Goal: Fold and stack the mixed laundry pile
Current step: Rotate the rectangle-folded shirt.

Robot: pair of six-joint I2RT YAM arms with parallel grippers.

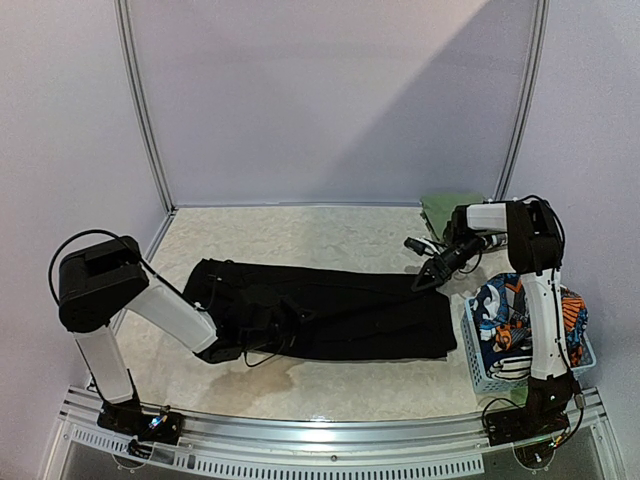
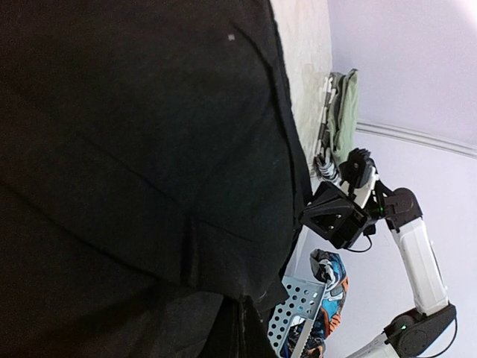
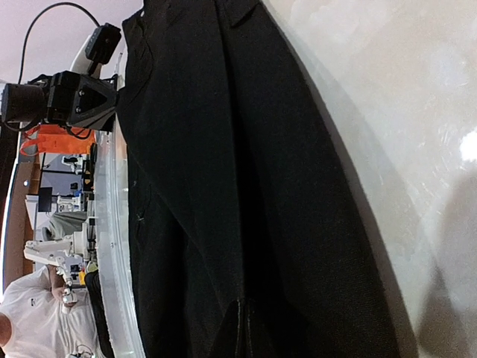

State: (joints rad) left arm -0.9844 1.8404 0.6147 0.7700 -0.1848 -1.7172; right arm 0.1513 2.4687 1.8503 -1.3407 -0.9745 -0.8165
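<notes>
A large plain black garment (image 1: pixel 330 310) lies spread flat across the table; it fills most of the left wrist view (image 2: pixel 134 149) and much of the right wrist view (image 3: pixel 223 186). My left gripper (image 1: pixel 250 335) rests low on its near left part, with its dark fingertips together in the cloth (image 2: pixel 246 317). My right gripper (image 1: pixel 424 281) is at the garment's far right corner, its tips also together on the black cloth (image 3: pixel 242 317). The orange-blue-white cartoon-print garment (image 1: pixel 515 305) lies in the basket, over black-and-white printed pieces (image 1: pixel 515 365).
The pale blue lattice basket (image 1: pixel 480 365) stands at the right near edge and also shows in the left wrist view (image 2: pixel 298 298). A folded olive-green cloth (image 1: pixel 448 210) lies at the back right. Metal frame posts (image 1: pixel 140 100) flank the table. A person (image 3: pixel 45 313) is beyond the rail.
</notes>
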